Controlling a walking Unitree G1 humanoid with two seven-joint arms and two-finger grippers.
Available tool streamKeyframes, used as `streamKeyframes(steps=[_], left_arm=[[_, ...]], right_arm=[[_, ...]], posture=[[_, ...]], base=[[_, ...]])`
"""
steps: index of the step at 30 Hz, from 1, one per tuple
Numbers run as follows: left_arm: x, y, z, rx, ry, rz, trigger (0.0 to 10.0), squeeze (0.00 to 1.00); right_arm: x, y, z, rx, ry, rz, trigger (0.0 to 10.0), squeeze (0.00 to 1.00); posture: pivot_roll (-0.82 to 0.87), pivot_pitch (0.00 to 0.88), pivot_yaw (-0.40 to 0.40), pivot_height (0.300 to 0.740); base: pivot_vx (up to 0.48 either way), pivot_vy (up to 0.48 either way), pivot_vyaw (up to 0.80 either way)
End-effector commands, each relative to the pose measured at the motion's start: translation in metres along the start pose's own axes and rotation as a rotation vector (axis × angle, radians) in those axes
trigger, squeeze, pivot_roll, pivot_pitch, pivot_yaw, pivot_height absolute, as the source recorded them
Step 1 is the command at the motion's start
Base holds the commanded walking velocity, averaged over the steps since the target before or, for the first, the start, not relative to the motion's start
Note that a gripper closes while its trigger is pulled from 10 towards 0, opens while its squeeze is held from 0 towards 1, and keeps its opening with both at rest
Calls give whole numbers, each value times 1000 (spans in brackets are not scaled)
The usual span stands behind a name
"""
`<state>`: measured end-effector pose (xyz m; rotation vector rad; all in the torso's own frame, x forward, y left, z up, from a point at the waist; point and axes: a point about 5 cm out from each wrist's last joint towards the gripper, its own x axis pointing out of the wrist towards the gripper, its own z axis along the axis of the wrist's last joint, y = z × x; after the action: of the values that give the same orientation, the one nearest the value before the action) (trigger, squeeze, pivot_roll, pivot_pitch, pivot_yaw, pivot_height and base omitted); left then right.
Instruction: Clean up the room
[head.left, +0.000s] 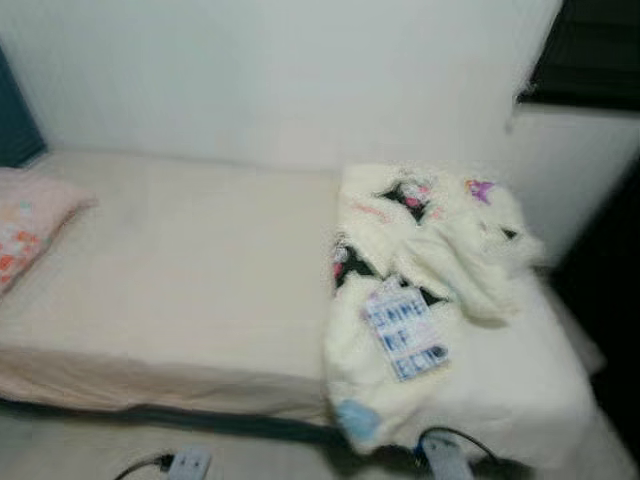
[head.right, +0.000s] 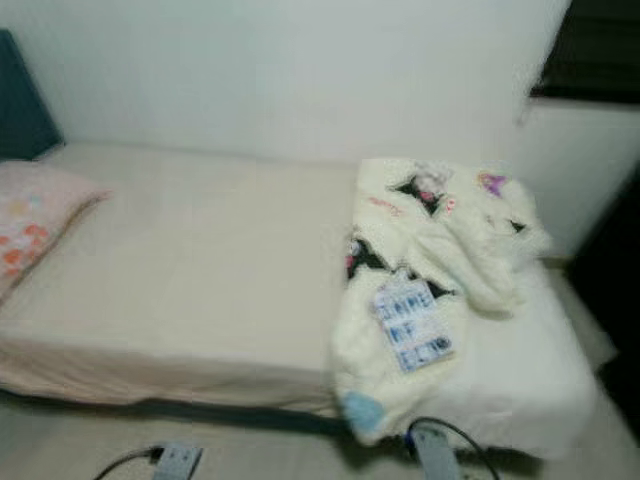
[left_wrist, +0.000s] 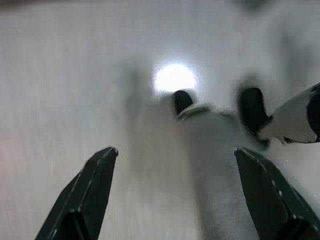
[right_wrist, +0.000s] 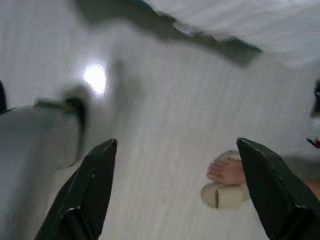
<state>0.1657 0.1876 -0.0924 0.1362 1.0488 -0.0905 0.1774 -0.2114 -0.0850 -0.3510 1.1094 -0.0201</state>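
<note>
The left gripper (left_wrist: 175, 155) and the right gripper (right_wrist: 175, 150) both have their fingers spread apart over the pale floor (right_wrist: 165, 125), holding nothing. A person's foot (right_wrist: 227, 170) in a slipper is near the right gripper. A crumpled cream blanket (head.left: 430, 270) lies on the right end of the bed (head.left: 180, 270), and a pink pillow (head.left: 30, 225) at its left end.

Both arms hang low, pointing down toward the floor. The left gripper (left_wrist: 175, 155) has its two black jaws spread wide apart with nothing between them. The right gripper (right_wrist: 177, 150) likewise has its jaws parted and empty.
</note>
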Motion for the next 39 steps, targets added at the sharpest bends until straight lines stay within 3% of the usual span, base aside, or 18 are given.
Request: streamKeyframes(steps=[1,6,14,20,25,39], left_arm=[[0,0,-1,18,7,-5,10000,0],[0,0,-1,12,6,-2,10000,0],[0,1,-2,-12,2,1,10000,0],[-1,1,-3,-4,3,-6,10000,0],[0,1,-2,0,2,-6,10000,0],[0,0,-1,3,5,-9,10000,0]], right_arm=[[0,-3,-3,2,7,-8,10000,0],[0,-2,-3,6,6,-7,10000,0],[0,0,-2,39,-9,6,10000,0],[0,1,2,68,-26,16,10000,0],[0,4,17,158,-86,60,10000,0],[-1,12,35,168,-127,101,10000,0]], posture=[[-60,35,-30,740],[-62,39,-26,740],[-62,45,-26,740],[-61,48,-23,740],[-61,49,-20,740],[-64,50,-19,740]], base=[[0,-472,0],[0,-457,0],[0,0,0],[466,0,0],[474,0,0],[342,0,0]])
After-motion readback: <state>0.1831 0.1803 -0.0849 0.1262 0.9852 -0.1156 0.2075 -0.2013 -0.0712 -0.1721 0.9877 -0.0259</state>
